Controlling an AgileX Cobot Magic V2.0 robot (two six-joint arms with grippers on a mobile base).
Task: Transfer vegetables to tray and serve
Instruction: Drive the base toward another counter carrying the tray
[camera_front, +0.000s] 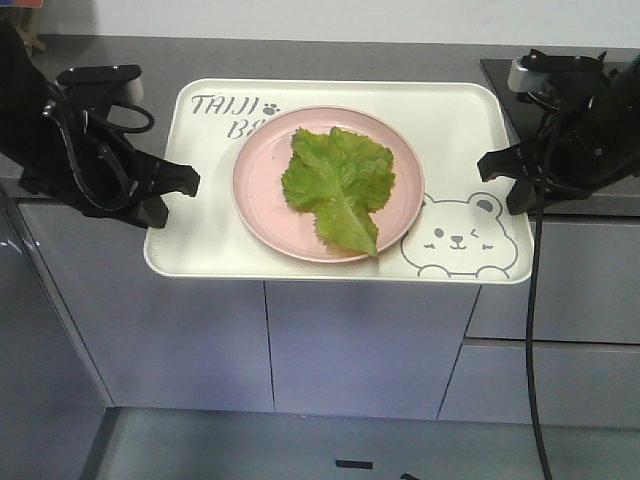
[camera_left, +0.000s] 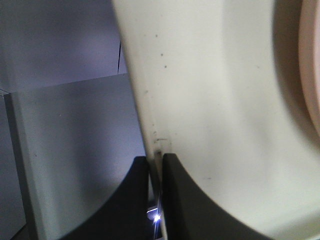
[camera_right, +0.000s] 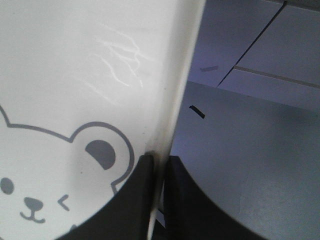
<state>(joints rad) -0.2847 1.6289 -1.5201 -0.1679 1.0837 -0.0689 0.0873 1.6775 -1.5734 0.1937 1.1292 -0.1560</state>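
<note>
Pinching the short rims of the cream-white rectangular tray (camera_front: 205, 235) with left gripper (camera_front: 192, 180) and right gripper (camera_front: 485, 165), crinkly green lettuce leaf (camera_front: 340, 185) lying midway between.

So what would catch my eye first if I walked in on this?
The bright green lettuce leaf jumps out first, lying on a round pink plate in the middle of a cream tray with a winking bear drawn in one corner. Then the two black grippers: the left gripper pinches the tray's left rim and the right gripper its right rim, the tray's front edge overhanging the grey counter.
</note>
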